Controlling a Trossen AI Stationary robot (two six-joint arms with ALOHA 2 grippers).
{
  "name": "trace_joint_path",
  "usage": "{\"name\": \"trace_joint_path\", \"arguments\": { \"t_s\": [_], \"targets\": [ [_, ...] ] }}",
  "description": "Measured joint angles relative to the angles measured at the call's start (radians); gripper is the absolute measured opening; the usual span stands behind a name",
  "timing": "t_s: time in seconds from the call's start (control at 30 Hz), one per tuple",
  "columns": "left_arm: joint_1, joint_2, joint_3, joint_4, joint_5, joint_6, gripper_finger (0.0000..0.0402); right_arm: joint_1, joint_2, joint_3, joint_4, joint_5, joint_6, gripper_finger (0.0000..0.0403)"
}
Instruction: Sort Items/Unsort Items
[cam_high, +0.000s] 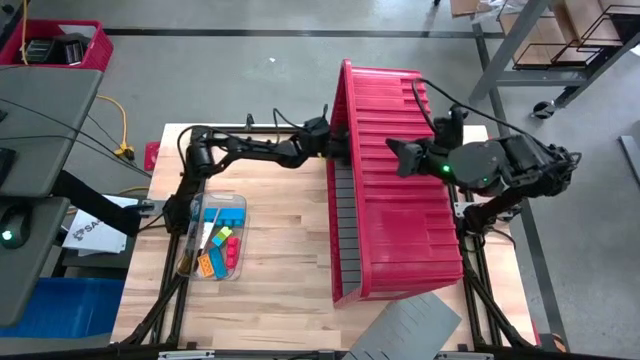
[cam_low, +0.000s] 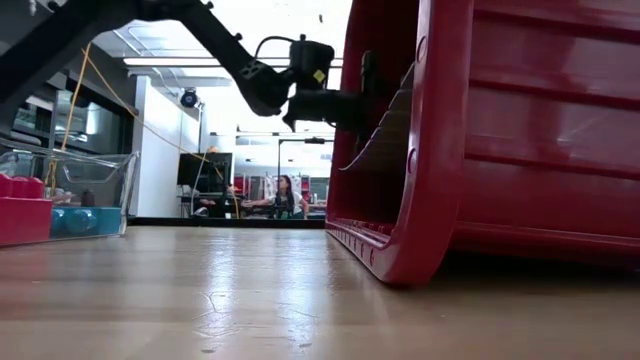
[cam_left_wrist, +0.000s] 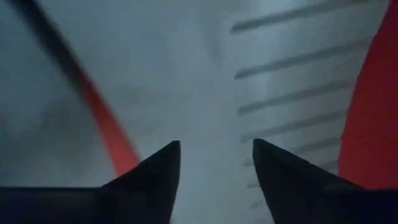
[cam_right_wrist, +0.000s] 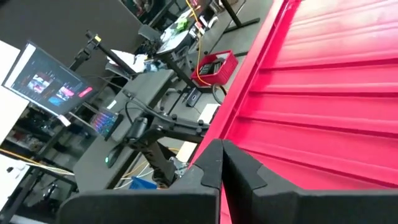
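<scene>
**Red bin tipped on its side, items parked in the clear tray**

The big red bin (cam_high: 395, 180) lies overturned across the table (cam_high: 280, 300), its open mouth facing the left arm. The left gripper (cam_high: 335, 148) reaches in at the bin's far rim, and its 2 fingers (cam_left_wrist: 152, 180) stand apart with nothing between them. The right gripper (cam_right_wrist: 222, 163) hovers shut above the bin's ribbed outer wall, holding nothing. Over by the left arm's base, the items (cam_high: 222, 245), blue, yellow, red, green and orange pieces, sit together in a clear tray (cam_high: 212, 272), well apart from the bin.
</scene>
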Motion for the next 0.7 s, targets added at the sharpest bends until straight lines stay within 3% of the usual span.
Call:
{"name": "trace_joint_path", "arguments": {
  "t_s": [0.17, 0.37, 0.7],
  "targets": [
    [-0.013, 0.031, 0.098, -0.151, -0.025, -0.002, 0.0224, -0.015, 0.0, 0.0, 0.002, -0.043, 0.0, 0.0],
    [-0.037, 0.035, 0.138, -0.296, -0.131, 0.076, 0.0226, -0.016, 0.0, 0.0, 0.037, -0.048, -0.055, 0.0],
    [-0.079, 0.034, 0.151, -0.416, -0.391, 0.033, 0.0226, -0.016, 0.0, 0.0, 0.12, -0.036, -0.133, 0.0]
  ]
}}
